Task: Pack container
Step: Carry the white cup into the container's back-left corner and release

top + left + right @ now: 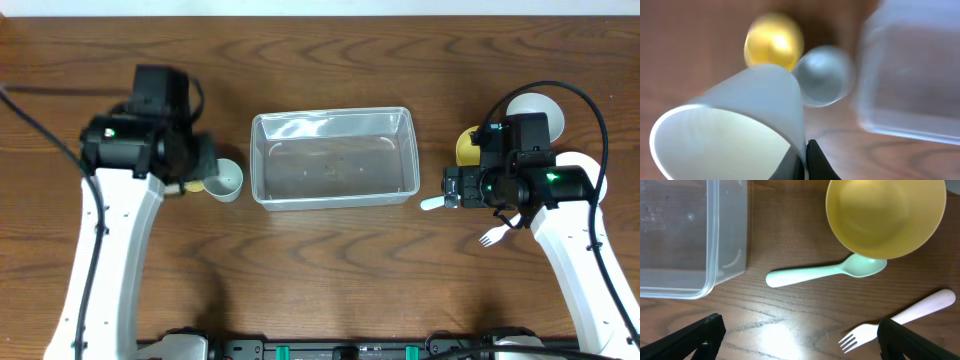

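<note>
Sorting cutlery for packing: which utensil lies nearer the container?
The mint-green spoon, its bowl end by the yellow bowl; the pale fork lies farther from the container.

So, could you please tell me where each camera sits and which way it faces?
Overhead: above the table, straight down on the container; left arm and right arm show.
Left wrist: on its arm, looking past the left tool pinching a cup.
Right wrist: facing down at the mint spoon, the open right tool framing it.
All three share the container.

Wood-grain table [330,260], dark brown, fills the overhead frame; pale strip [320,5] along top edge (wall or floor, unclear); soft glare [775,330] lower centre, right wrist view.
</note>
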{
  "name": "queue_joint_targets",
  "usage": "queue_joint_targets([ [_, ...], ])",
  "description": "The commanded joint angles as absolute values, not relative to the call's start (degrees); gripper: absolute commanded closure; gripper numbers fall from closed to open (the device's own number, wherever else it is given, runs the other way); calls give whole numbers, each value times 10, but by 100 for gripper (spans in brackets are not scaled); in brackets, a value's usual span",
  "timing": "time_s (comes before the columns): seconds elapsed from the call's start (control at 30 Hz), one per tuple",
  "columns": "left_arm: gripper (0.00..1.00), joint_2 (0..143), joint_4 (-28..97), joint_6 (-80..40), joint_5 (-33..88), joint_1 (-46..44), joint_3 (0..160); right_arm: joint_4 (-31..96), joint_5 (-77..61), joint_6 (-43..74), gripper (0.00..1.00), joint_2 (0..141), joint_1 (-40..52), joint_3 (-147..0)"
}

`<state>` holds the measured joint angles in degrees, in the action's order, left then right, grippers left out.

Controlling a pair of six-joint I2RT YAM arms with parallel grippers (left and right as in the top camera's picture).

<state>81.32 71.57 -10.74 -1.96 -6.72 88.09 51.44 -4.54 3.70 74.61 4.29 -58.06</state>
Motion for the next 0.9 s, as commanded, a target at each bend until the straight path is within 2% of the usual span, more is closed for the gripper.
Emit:
queue_joint_targets([
  [0.0,94,860,728,-115,-21,-124,977,515,-50,43,1,746,37,-588],
  [0.13,94,939,724,-114,-19,-189,1051,515,-49,43,1,746,37,-588],
  [0.33,94,1039,689,-113,-14,-241,1065,515,-49,43,1,746,37,-588],
  [0.87,94,1200,652,-112,10,-238,1065,517,-49,43,1,746,37,-588],
])
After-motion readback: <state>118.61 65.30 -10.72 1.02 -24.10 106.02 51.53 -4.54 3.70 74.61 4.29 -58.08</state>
